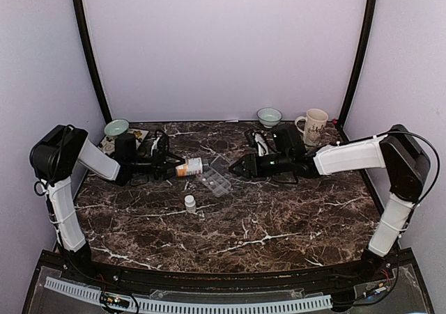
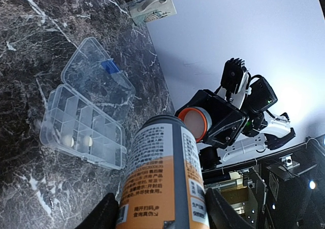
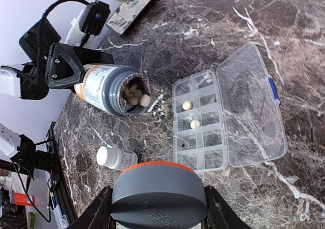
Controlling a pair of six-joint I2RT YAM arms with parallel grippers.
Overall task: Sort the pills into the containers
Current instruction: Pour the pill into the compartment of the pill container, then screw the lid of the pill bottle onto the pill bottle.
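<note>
While left end effector (image 2: 165, 216) clamps bottle (image 2: 161, 163), right end effector (image 3: 158, 216) clamps cap (image 3: 157, 188), seemingly near organiser (image 3: 252, 107) and vial (image 3: 116, 158).

Enclosure walls (image 1: 223, 42): plain, pale lilac; two black posts (image 1: 90, 56) stand at the rear corners. Table (image 1: 244, 223): dark marble-pattern top; white veining.

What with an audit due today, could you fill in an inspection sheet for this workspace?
Surface: dark white-veined marble-pattern tabletop.
Job's things: clear plastic organiser box, lid open flat, two pale pills in separate compartments; uncapped grey pill bottle held sideways, pills at its mouth.
Clutter: small white bottle upright; two ceramic bowls, cream mug at back.
Grippers: left gripper shut on the grey pill bottle; right gripper shut on its grey round cap.
Cables: black cables on both arms.
Surroundings: plain lilac walls.
</note>
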